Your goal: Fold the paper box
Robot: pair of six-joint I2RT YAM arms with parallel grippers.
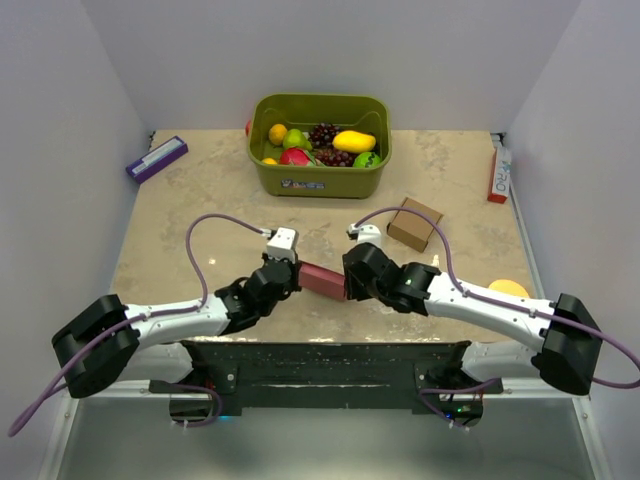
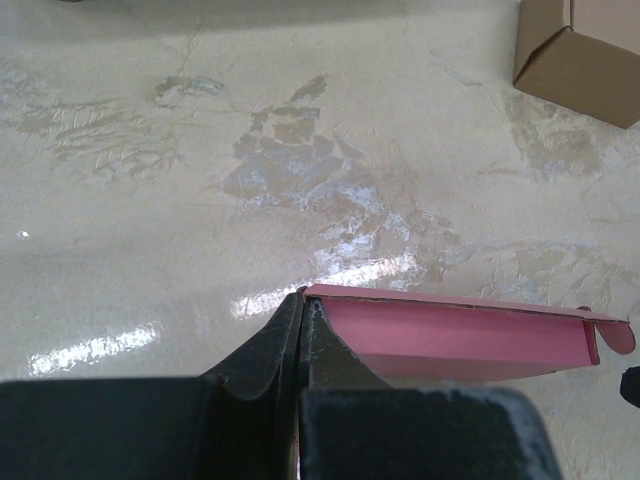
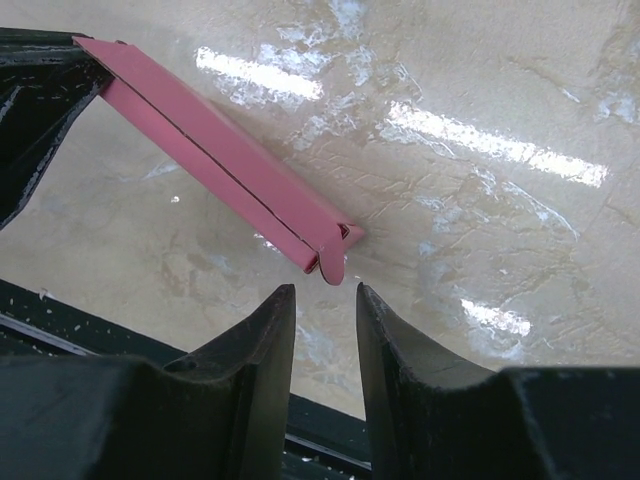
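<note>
The paper box (image 1: 322, 280), a slim pink-red rectangular sleeve, hangs just above the table between the two arms. My left gripper (image 1: 297, 275) is shut on its left end; in the left wrist view the fingertips (image 2: 302, 295) pinch the corner and the paper box (image 2: 450, 335) runs off to the right. My right gripper (image 1: 348, 283) stands at the other end. In the right wrist view its jaws (image 3: 325, 290) are open a narrow way with nothing between them. The paper box (image 3: 220, 160) ends just in front of them, a small rounded flap (image 3: 332, 265) hanging toward the gap.
A green bin (image 1: 320, 178) of toy fruit stands at the back. A small brown cardboard box (image 1: 414, 224) lies right of centre, also in the left wrist view (image 2: 585, 50). A purple box (image 1: 156, 158) lies back left, a red-white box (image 1: 498, 170) back right, an orange object (image 1: 508, 288) right.
</note>
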